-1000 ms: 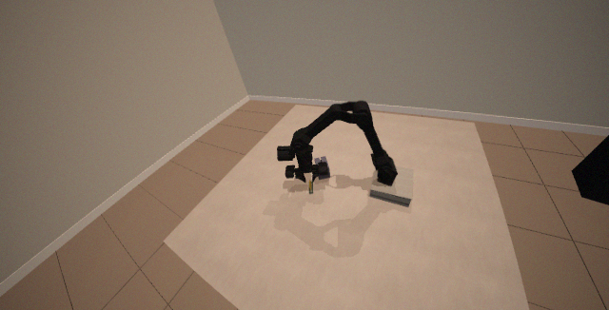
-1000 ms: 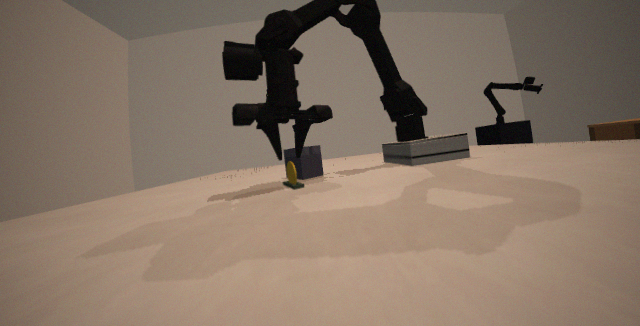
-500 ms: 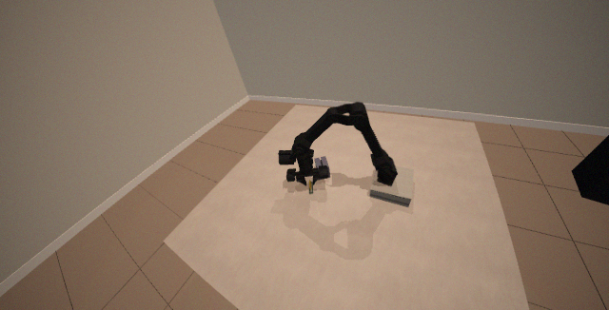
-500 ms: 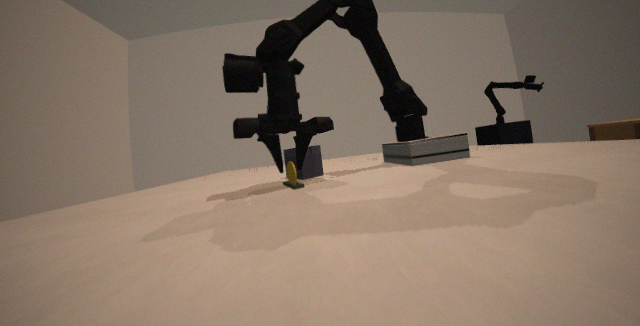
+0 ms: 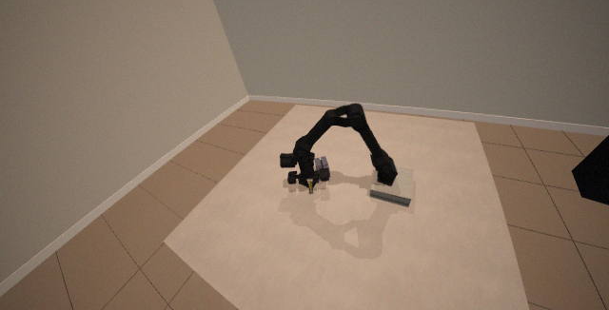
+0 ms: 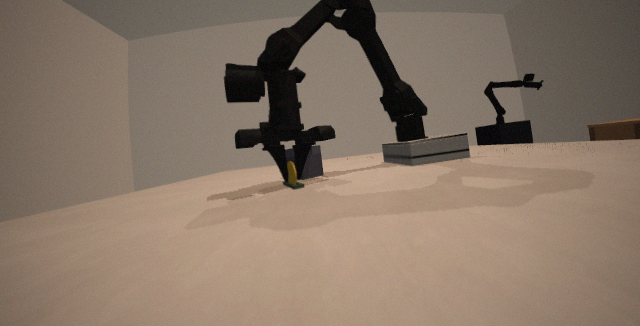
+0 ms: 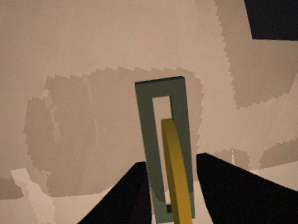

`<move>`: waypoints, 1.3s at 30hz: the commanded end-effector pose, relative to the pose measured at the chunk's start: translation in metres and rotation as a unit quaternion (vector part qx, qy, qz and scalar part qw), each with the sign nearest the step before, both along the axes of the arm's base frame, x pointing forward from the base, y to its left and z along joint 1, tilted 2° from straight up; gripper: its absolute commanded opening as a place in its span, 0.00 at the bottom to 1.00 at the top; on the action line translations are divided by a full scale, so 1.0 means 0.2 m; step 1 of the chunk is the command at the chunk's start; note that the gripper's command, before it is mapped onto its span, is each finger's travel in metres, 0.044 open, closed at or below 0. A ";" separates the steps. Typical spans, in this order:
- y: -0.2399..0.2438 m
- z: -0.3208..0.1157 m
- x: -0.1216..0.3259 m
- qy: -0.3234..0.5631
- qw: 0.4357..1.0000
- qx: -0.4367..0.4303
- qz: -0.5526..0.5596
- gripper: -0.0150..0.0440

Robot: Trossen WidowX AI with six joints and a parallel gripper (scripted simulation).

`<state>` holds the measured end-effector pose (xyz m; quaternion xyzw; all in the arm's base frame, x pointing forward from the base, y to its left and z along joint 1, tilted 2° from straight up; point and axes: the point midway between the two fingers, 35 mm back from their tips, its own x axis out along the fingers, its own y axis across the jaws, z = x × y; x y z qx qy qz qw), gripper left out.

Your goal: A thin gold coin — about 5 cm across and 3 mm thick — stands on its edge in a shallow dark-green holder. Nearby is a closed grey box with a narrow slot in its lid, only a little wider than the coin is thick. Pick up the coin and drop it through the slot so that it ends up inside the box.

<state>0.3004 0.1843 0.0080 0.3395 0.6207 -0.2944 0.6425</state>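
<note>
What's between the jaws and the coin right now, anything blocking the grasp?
Nothing visible. In the wrist view the coin stands on edge in its green holder, with the gripper straddling it, one jaw on each side, narrowing but not yet shut on it.

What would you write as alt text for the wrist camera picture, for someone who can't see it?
A thin gold coin stands on edge in a dark-green holder, seen from just above, with the gripper closing around it. One dark finger sits on each side of the coin, over a pale beige surface crossed by shadows.
</note>
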 end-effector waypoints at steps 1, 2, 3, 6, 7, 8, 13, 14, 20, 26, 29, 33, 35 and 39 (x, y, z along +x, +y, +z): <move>0.00 0.00 0.00 -0.002 1.000 -0.001 0.001 0.30; 0.00 0.00 0.00 -0.002 1.000 -0.001 0.001 0.26; 0.00 0.00 0.00 -0.002 1.000 -0.001 0.001 0.25; 0.00 0.00 0.00 -0.002 1.000 -0.001 0.001 0.25; 0.00 0.00 0.00 -0.002 1.000 -0.001 0.001 0.25; 0.00 0.00 0.00 -0.002 1.000 -0.001 0.001 0.25; 0.00 0.02 0.00 -0.002 1.000 -0.001 0.001 0.25; 0.00 0.03 0.01 -0.002 1.000 -0.001 0.001 0.25; 0.00 0.10 0.01 -0.002 1.000 -0.001 0.001 0.25; 0.00 0.18 0.01 -0.002 1.000 -0.001 0.001 0.25; 0.00 0.21 0.01 -0.002 1.000 -0.001 0.001 0.25; 0.00 0.26 0.01 -0.002 1.000 -0.001 0.001 0.25; 0.00 0.29 0.00 -0.002 1.000 -0.001 0.001 0.25; -0.01 0.34 0.00 -0.002 1.000 -0.001 0.001 0.25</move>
